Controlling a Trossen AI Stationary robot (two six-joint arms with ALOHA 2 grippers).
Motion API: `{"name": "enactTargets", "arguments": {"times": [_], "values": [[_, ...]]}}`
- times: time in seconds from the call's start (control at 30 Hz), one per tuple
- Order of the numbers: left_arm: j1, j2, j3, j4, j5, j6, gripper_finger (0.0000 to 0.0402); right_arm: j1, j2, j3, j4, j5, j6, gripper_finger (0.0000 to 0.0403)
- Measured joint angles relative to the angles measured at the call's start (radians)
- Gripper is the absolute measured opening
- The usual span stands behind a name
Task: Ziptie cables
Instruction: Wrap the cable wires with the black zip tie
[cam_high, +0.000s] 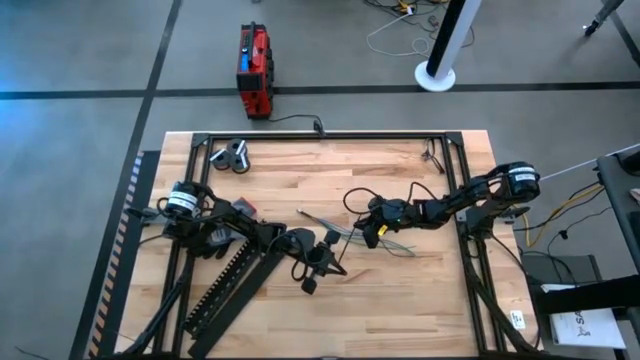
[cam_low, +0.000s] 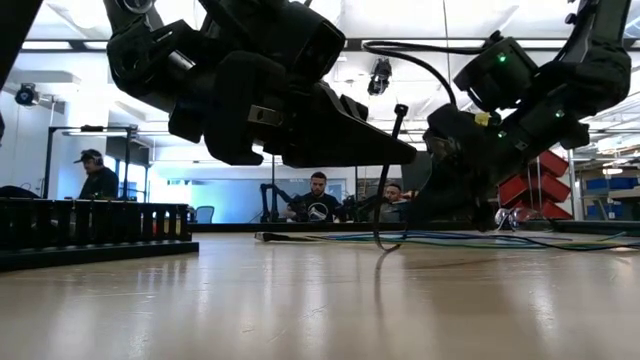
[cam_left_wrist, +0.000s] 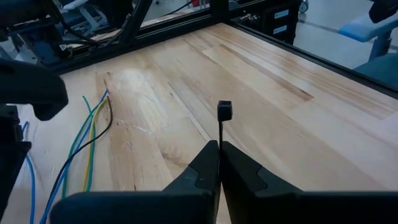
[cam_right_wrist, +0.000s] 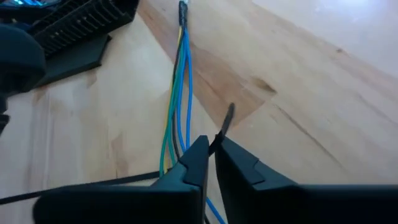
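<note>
Lying on the table just beside both grippers, the cables (cam_right_wrist: 180, 81) stay ungrasped; each gripper pinches a black ziptie

cables (cam_right_wrist: 180, 93) bundled, flat on table

Robot, stationary bench type. 2 arms, dark grey to black, built of rounded jointed housings. Left arm (cam_high: 215, 228): pale ring marking at the shoulder joint. Right arm (cam_high: 470, 195): matching pale ring at the shoulder; yellow patch near the wrist; small green indicator lights on the upper housing in the low view; black cable looping over it. Left gripper (cam_left_wrist: 219, 163) and right gripper (cam_right_wrist: 211, 154): 2 matte black, wedge-shaped fingers each.
</note>
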Motion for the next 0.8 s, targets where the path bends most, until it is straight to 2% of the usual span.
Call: {"name": "enactTargets", "arguments": {"times": [0.17,0.33,0.63,0.8], "values": [[0.000,0.000,0.000,0.004,-0.004,-0.003,0.0000,0.024,0.000,0.003,0.004,0.074,-0.063,0.0001],[0.004,0.000,0.000,0.008,-0.070,-0.029,0.0000,0.064,0.000,0.012,0.003,0.145,-0.139,0.0000],[0.045,0.000,0.000,0.032,-0.082,-0.115,0.0000,0.138,0.000,0.029,-0.006,0.250,-0.242,0.0000],[0.060,0.000,0.000,0.032,-0.133,-0.150,0.0000,0.172,0.000,0.032,-0.013,0.324,-0.283,0.0000]]}}
